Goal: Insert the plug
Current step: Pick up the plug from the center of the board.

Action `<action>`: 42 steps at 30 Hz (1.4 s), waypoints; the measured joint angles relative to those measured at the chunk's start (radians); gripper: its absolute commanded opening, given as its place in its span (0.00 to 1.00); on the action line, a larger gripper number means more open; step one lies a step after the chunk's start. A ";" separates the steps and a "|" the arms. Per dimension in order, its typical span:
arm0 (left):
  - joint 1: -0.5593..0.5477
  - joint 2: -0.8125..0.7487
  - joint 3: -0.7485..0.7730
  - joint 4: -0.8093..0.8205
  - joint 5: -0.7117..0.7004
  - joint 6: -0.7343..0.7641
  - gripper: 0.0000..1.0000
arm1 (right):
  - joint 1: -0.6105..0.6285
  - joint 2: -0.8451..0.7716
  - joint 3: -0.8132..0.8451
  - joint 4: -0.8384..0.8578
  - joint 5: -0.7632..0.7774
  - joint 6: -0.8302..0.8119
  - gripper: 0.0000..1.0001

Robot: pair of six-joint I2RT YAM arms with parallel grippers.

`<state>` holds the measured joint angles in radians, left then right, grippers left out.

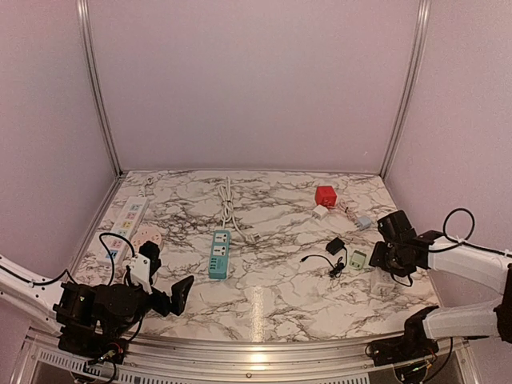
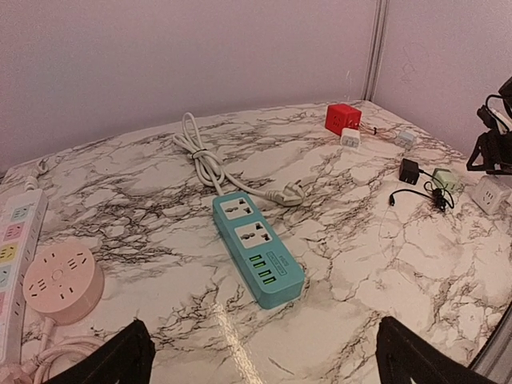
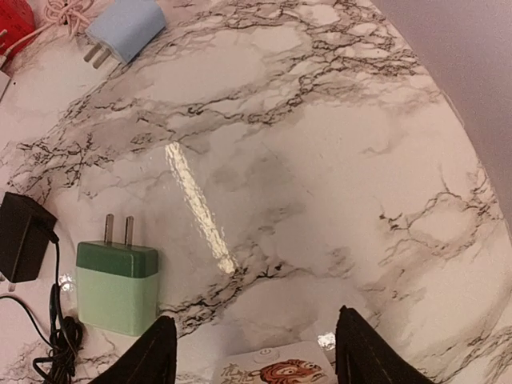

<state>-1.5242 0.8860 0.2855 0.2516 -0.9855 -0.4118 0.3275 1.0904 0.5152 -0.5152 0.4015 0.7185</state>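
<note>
Three power strips at the left and middle of the marble table (image 1: pixel 272 300): a long white strip (image 1: pixel 128 228) along the left edge, a round pink one (image 1: pixel 144 238) just beside it, and a teal strip (image 1: pixel 219 254) near the centre with its white cable (image 1: pixel 228 204) looped toward the back wall. One red cube (image 1: pixel 325 195) sits far right of centre.

Five plug-in pieces on the right side:
- a small white adapter (image 1: pixel 321 212), touching the cube
- a pale blue plug (image 3: pixel 128 28), lying flat
- a black adapter (image 3: pixel 20 240) with a thin black lead
- a green plug (image 3: pixel 118 284), two prongs pointing away, just beside the black one
- a white charger (image 3: pixel 272 374) with a cartoon print (only its top edge shows in the wrist view), nearest the right edge

Two arms.
- Left gripper (image 1: pixel 164 286): low over the near-left corner, aimed at the teal strip and well short of it. Fingers spread to their widest, with nothing between them.
- Right arm: reaches in from the right edge, elbow folded, wrist tipped down. Right gripper (image 3: pixel 254 352): jaws apart and straddling the white charger. A sliver of table shows on each side, so neither finger seems to touch it.
</note>
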 measured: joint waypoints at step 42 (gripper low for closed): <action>0.000 0.098 0.007 0.068 0.019 0.011 0.99 | 0.164 -0.047 -0.054 -0.063 -0.132 0.067 0.17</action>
<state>-1.5242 0.9840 0.2924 0.3199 -0.9665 -0.4007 0.4911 1.0431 0.4610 -0.5785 0.2691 0.7853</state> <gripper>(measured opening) 0.989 0.476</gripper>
